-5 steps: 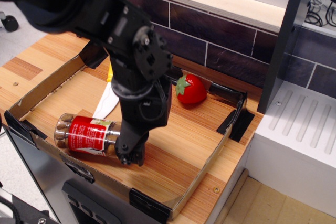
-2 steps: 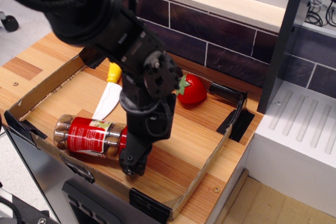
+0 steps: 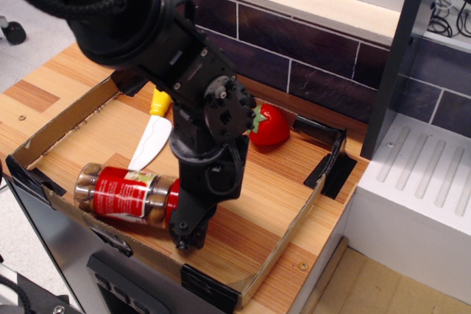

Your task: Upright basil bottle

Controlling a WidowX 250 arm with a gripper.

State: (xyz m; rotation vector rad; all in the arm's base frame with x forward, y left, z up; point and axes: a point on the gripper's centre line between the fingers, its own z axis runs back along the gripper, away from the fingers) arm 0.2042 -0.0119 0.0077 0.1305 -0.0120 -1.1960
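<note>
Basil bottle (image 3: 124, 194) lay on its side near the front wall of a shallow cardboard tray (image 3: 44, 136) on the wooden worktop (image 3: 29, 97), red cap hidden behind the end effector (image 3: 185, 234). We saw the end effector lowered at the cap end, but we could not tell whether it was apart or clamped. A toy strawberry (image 3: 268, 126) and a toy knife (image 3: 151, 137) sat farther back. We judged the uprighting not yet done, with gripping, tipping and release left

Single fixed view, set high and fairly near, looking obliquely down across the surface (image 3: 291, 182) toward the tiled wall (image 3: 324, 64) at 12 o'clock.
</note>
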